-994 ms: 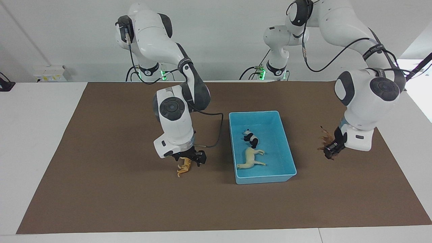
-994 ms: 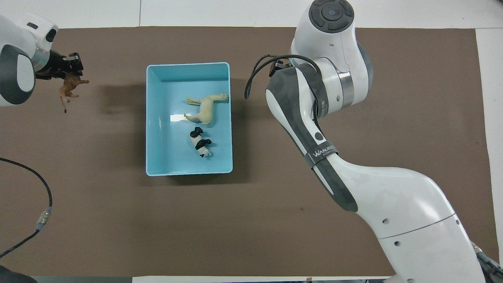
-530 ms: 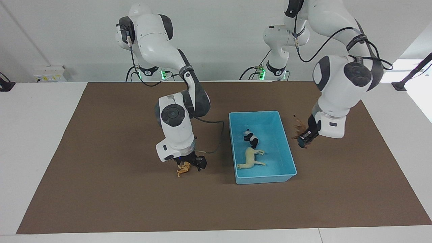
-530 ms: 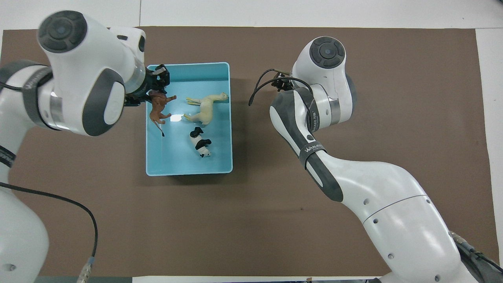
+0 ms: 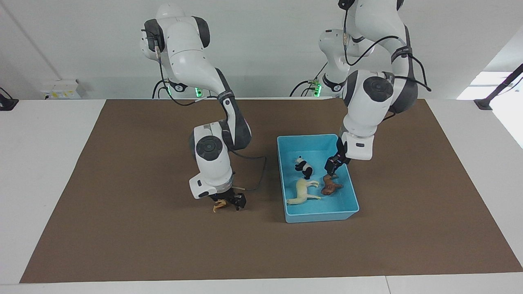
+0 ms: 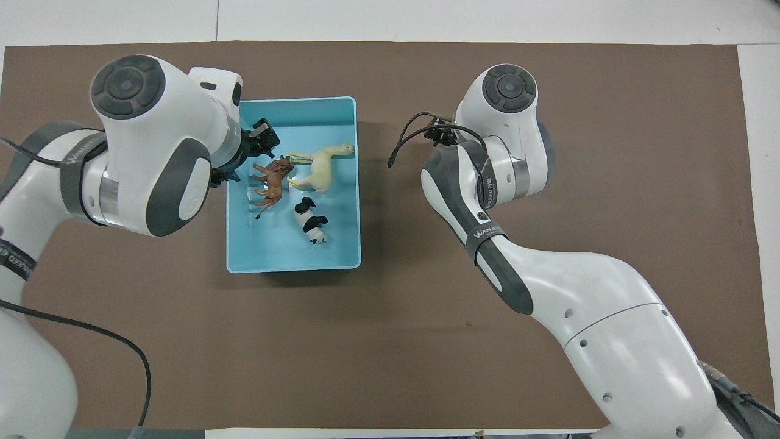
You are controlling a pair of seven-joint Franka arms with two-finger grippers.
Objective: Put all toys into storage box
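Light blue storage box (image 5: 351, 195) near the middle of the brown mat (image 5: 122, 245), all four rims clear of other things, wide bare mat on every side. Three toys lying inside: cream horse (image 5: 303, 192) at the end farthest from the robots, brown lion (image 5: 331, 186) just beside it toward the left arm's end, panda (image 5: 304, 166) nearer the robots; free floor left in the box corner nearest the robots. One toy outside: orange tiger (image 5: 217, 206) on the mat, well apart from the box toward the right arm's end. Left gripper (image 5: 331, 168) high over the box near the lion, fingers spread, holding nothing. Right gripper (image 5: 229, 201) down at the mat, fingers apart around the tiger, not clamped. Two arms, one box, four toys
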